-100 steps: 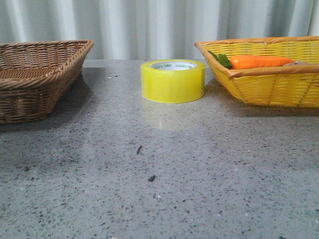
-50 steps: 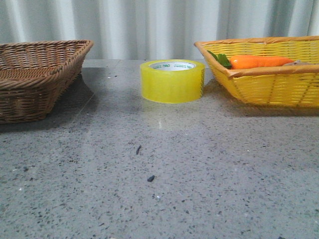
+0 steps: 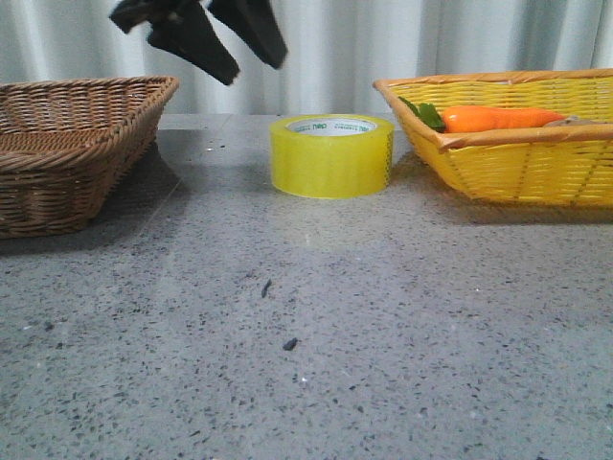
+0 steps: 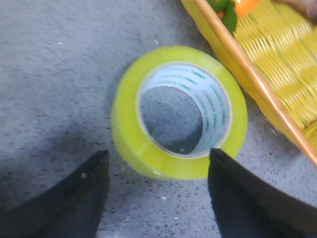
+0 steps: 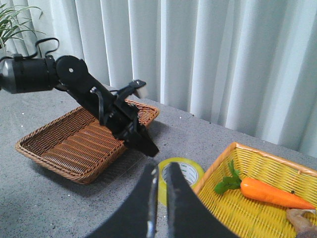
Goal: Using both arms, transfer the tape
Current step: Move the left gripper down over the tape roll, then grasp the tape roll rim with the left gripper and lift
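Note:
The tape (image 3: 332,155), a wide yellow roll with a white core, lies flat on the grey table between two baskets. My left gripper (image 3: 254,69) is open and empty, in the air above and to the left of the roll. In the left wrist view the tape (image 4: 126,130) lies just beyond the spread fingertips, and the left gripper (image 4: 158,152) does not touch it. My right gripper (image 5: 161,166) is shut and empty, high above the table's near side, with the tape (image 5: 187,171) far below it. The right gripper is out of the front view.
A brown wicker basket (image 3: 67,153) stands at the left. A yellow basket (image 3: 517,153) stands right of the tape, close to it, and holds an orange carrot (image 3: 498,119) with green leaves. White curtains hang behind the table.
My left gripper has come into the front view from the top left, open; earlier no gripper showed. The tape has stayed in place.

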{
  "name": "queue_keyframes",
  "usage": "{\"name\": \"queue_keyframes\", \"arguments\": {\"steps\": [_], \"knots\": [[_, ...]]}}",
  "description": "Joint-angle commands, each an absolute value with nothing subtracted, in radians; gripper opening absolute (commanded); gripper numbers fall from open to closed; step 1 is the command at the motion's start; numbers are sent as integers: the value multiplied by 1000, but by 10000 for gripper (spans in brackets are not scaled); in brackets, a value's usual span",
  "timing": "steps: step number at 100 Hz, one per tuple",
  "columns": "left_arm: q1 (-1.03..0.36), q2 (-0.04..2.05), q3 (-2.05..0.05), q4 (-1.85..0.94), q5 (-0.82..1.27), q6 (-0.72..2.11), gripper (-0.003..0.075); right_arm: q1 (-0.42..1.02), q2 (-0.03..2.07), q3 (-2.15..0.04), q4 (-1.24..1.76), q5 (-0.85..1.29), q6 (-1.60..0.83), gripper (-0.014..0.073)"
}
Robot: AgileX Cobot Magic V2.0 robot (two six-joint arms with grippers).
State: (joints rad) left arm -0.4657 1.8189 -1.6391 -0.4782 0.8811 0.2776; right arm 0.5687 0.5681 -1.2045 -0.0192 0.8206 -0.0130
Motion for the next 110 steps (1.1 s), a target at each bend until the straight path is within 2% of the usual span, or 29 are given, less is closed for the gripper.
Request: {"name": "queue_keyframes", "arguments": {"steps": [1, 9, 36, 88, 95, 102, 110], "knots": [[-506, 1787, -1675, -459, 841, 266, 459, 567, 585, -1224, -34, 751, -13, -46], [-524, 1799, -1675, -424, 825, 254, 487, 567, 588, -1224, -34, 757, -13, -46], [-525, 1809, -1675, -424, 737, 172, 483, 567, 589, -1224, -34, 791, -13, -46], [-525, 1899, -1675, -418, 764, 135, 477, 567, 589, -1224, -23, 797, -11, -46], [-525, 1906, -1675, -418, 764, 135, 449, 567, 589, -1224, -23, 797, -11, -46], [-525, 1908, -1675, -418, 766, 135, 388, 567, 589, -1224, -23, 797, -11, -46], [-525, 1908, -1675, -418, 766, 135, 256, 567, 589, -1224, -23, 797, -11, -46]]}}
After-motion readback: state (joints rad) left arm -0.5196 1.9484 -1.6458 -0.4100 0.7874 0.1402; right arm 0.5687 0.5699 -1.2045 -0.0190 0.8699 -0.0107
